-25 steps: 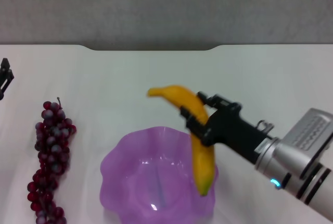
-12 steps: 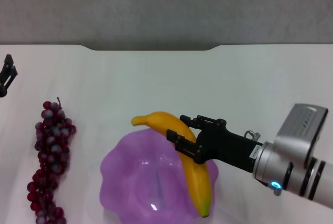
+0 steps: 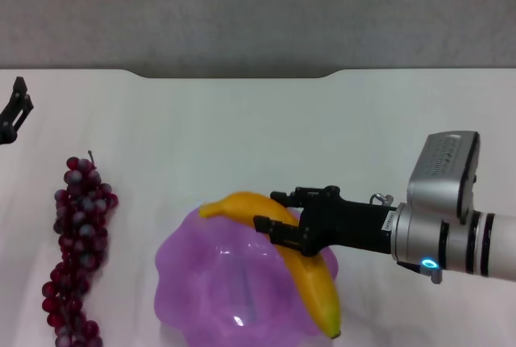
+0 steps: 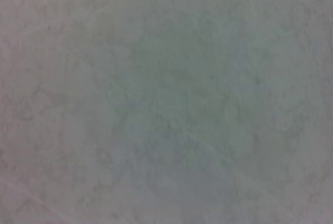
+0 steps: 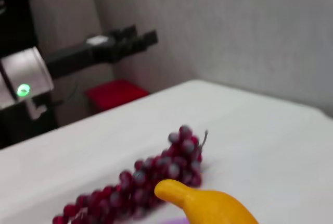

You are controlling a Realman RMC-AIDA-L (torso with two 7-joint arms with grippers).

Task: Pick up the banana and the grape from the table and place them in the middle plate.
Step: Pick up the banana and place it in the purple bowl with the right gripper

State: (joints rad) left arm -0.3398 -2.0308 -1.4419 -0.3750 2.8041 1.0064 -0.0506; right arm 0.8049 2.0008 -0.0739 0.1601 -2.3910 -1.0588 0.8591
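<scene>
The right gripper [image 3: 284, 226] was closed on the banana [image 3: 302, 270], holding it low over the right side of the middle plate [image 3: 193, 282]. To finish well, I think it should lower the fruit toward the centre before releasing. The grape [image 3: 76, 250] lay on the table [image 3: 242, 121], left of the plate. The left gripper [image 3: 14, 109] waited at the far left, open; I cannot tell how far.

worktop [image 3: 242, 121]: plain white, smooth, matt
middle plate [image 3: 193, 282]: translucent purple plastic, glossy
banana [image 3: 310, 282]: smooth yellow skin, slight sheen
grape [image 3: 76, 242]: dark red, frosted bloom
right end effector [image 3: 278, 222]: matt black
</scene>
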